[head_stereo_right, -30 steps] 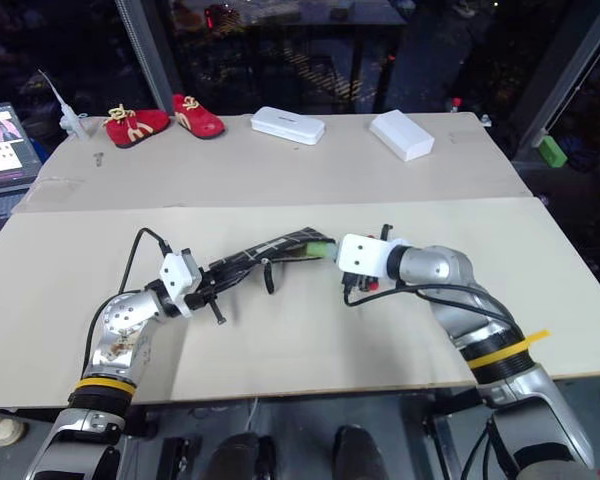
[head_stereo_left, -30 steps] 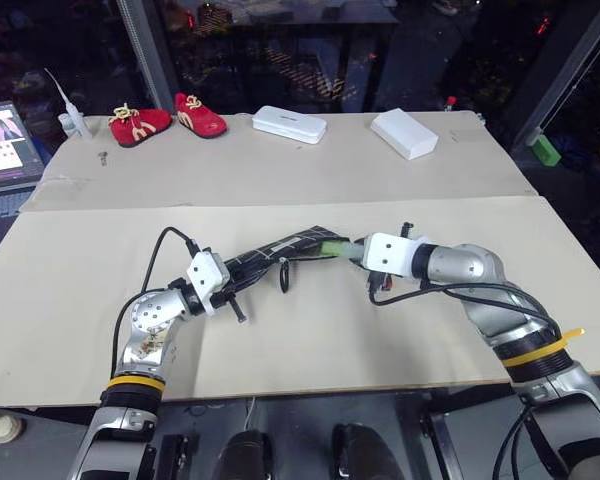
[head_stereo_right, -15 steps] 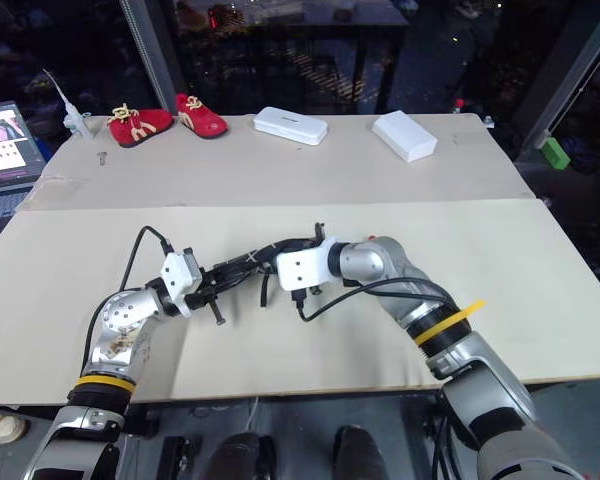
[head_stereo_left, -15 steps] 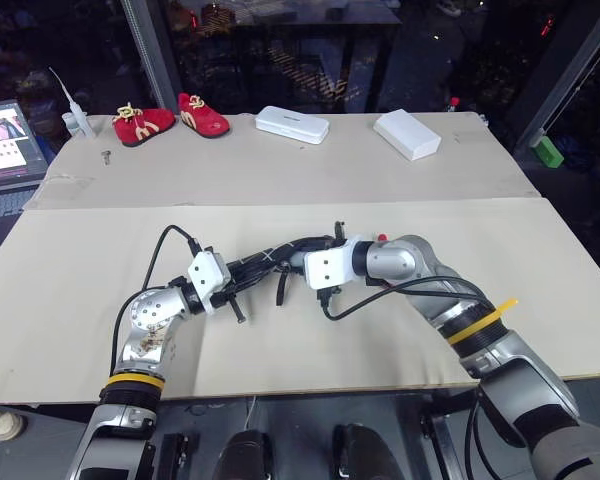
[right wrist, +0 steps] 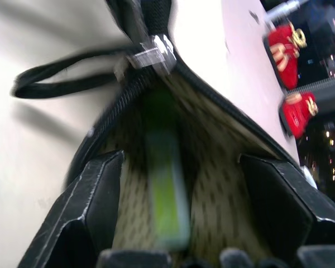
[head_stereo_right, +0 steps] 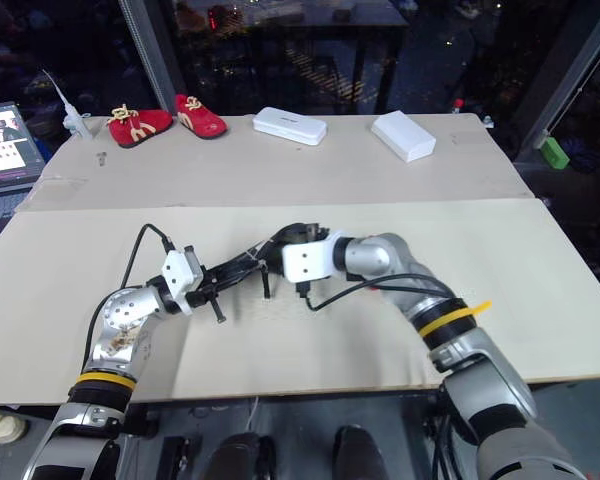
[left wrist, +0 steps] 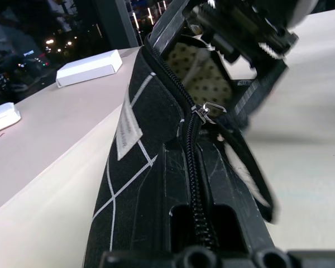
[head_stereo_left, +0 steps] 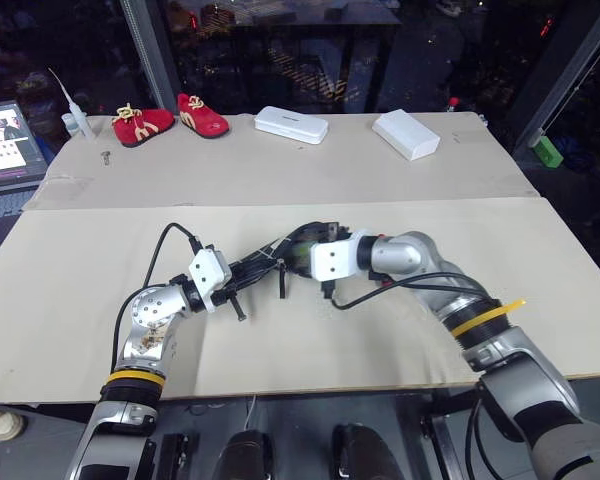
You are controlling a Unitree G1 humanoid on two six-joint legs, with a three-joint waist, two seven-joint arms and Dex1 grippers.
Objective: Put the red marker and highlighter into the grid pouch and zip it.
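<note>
With the left gripper (head_stereo_left: 242, 279) clenched on the grid pouch (left wrist: 151, 139), the right gripper (right wrist: 178, 206), seemingly spread, should withdraw leaving the highlighter (right wrist: 166, 190) inside.

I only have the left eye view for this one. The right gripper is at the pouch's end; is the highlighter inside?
Observer: Yes. The right wrist view shows the highlighter lying inside the grid pouch, between the right gripper's spread fingers.
Operator: Is the zipper closed at all?
Observer: Partly. In the left wrist view the slider sits partway along, and the mouth beyond it gapes open.
Operator: What holds the pouch?
Observer: The left gripper, shut on its zipped end.
</note>
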